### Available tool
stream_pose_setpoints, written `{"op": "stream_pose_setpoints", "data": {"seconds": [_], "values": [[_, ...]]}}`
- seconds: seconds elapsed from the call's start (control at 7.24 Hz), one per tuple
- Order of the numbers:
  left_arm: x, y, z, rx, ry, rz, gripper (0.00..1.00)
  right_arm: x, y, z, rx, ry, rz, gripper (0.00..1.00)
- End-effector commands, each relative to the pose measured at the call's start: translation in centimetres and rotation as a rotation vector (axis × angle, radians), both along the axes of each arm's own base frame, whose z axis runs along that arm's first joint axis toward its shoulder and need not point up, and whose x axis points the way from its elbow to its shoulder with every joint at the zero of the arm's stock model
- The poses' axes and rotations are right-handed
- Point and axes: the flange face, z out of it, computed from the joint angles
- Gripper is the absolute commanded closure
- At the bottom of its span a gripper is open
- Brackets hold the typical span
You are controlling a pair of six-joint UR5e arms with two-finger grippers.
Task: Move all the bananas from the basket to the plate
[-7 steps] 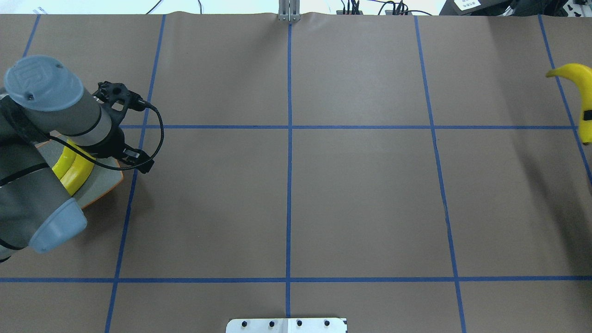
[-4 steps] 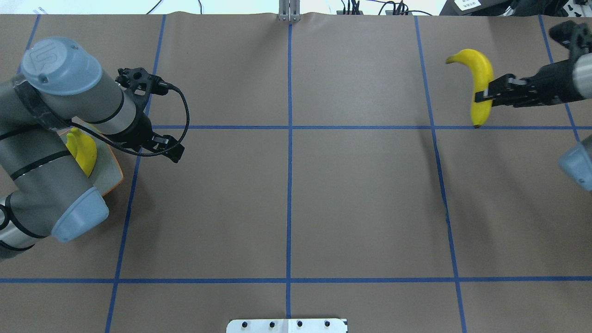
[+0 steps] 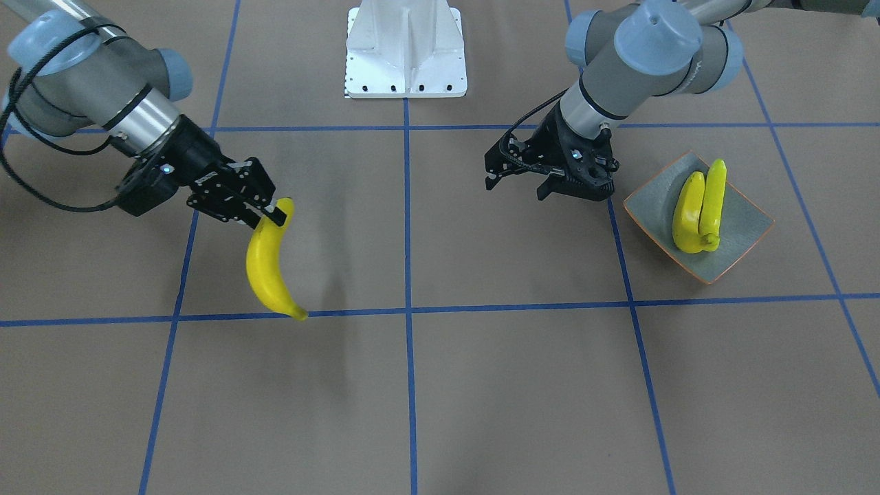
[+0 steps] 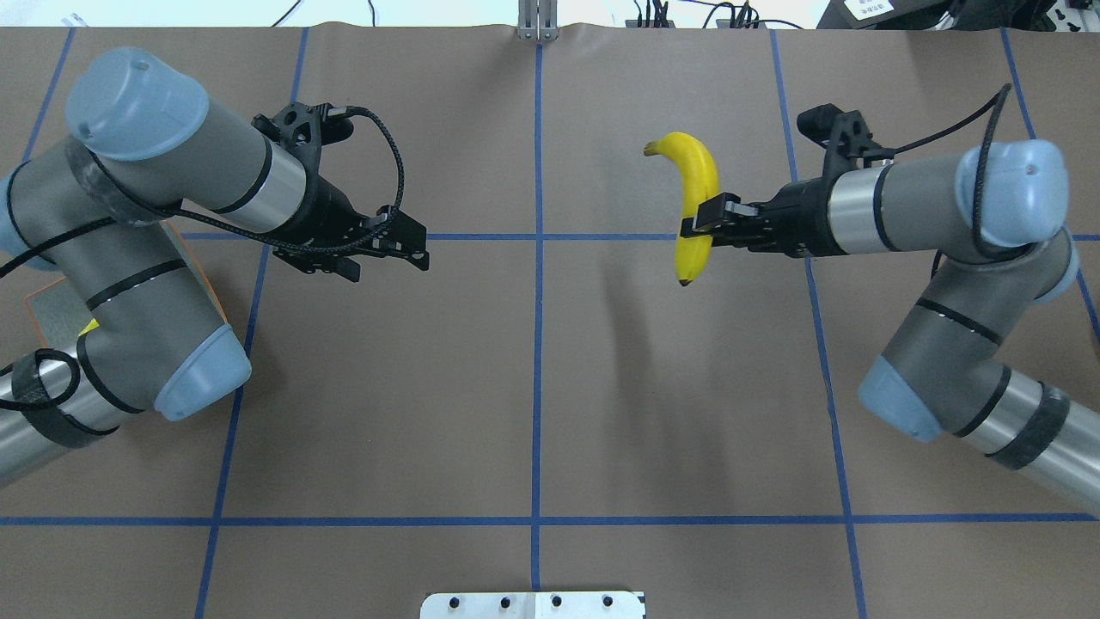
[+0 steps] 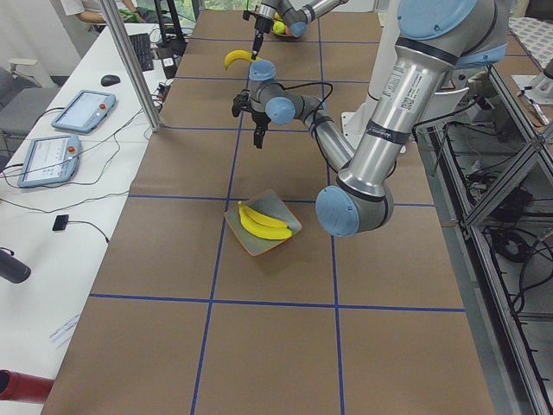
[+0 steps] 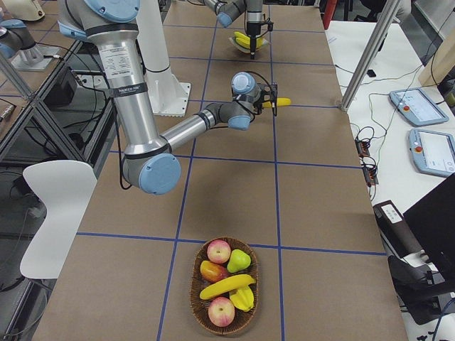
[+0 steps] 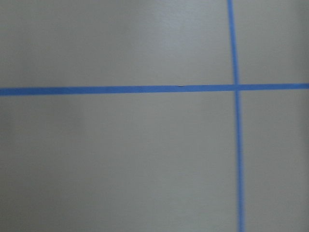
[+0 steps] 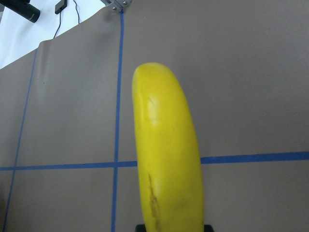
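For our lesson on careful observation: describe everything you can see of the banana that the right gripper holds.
The banana is bright yellow, glossy, curved and unpeeled, with small dark tips and faint brown scuffs that show in the right wrist view. The right gripper is shut on it, its fingers pinching it partway along its length. It hangs in the air above the table, casting a shadow there, right of the centre line in the overhead view. Nothing else touches it.
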Motion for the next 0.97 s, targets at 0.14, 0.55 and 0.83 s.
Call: {"op": "stream_pose_setpoints", "data": {"seconds": [0.14, 0.55, 0.83], "values": [[1.4, 1.0, -2.4, -0.048, 0.151, -0.002, 0.01, -7.1, 5.1, -5.3, -0.015, -0.092, -0.025, 1.00], [2.4, 0.1, -5.6, -0.039, 0.178, -0.042, 0.01, -10.4, 9.7, -7.3, -0.006, -0.128, -0.042, 1.00], [3.3, 0.4, -6.9, -0.061, 0.193, -0.041, 0.01, -10.8, 11.2, -8.0, 0.001, -0.145, -0.064, 1.00]]}}
